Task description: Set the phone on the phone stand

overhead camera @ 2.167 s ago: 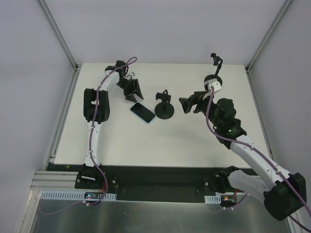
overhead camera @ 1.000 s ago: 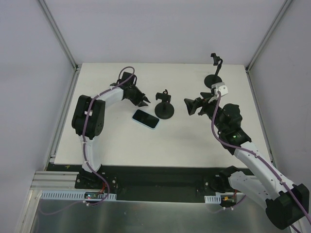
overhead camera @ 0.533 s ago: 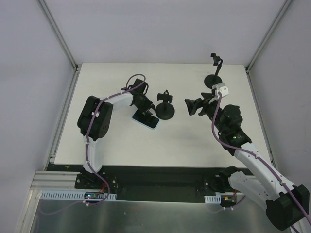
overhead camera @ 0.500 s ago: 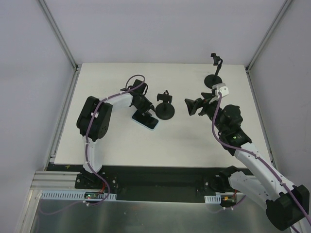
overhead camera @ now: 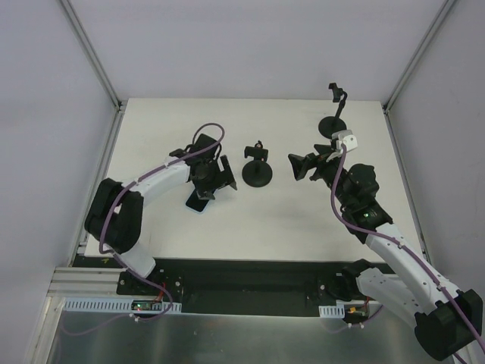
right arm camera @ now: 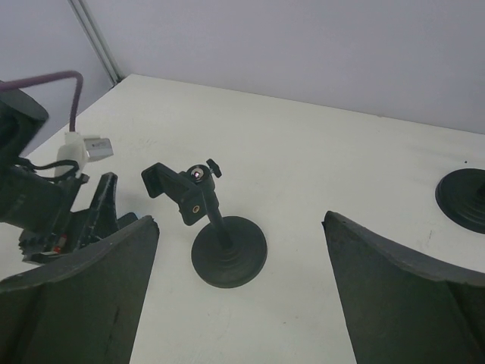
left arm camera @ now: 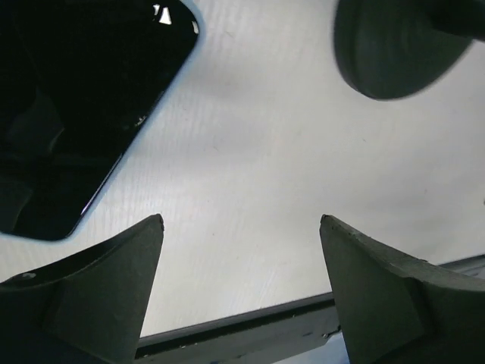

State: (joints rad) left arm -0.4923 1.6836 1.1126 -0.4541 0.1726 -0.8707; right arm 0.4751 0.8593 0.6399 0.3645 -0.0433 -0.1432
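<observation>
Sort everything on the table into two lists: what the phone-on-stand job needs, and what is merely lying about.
Needed: phone; central phone stand; open left gripper near the phone.
Lying about: second stand at the back right.

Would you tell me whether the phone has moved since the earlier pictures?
Yes. The phone has slid left and toward the near side, farther from the middle phone stand.

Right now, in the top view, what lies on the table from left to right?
Phone → middle stand → right end effector → far stand. The left end effector overlaps the phone, so it is left out.
</observation>
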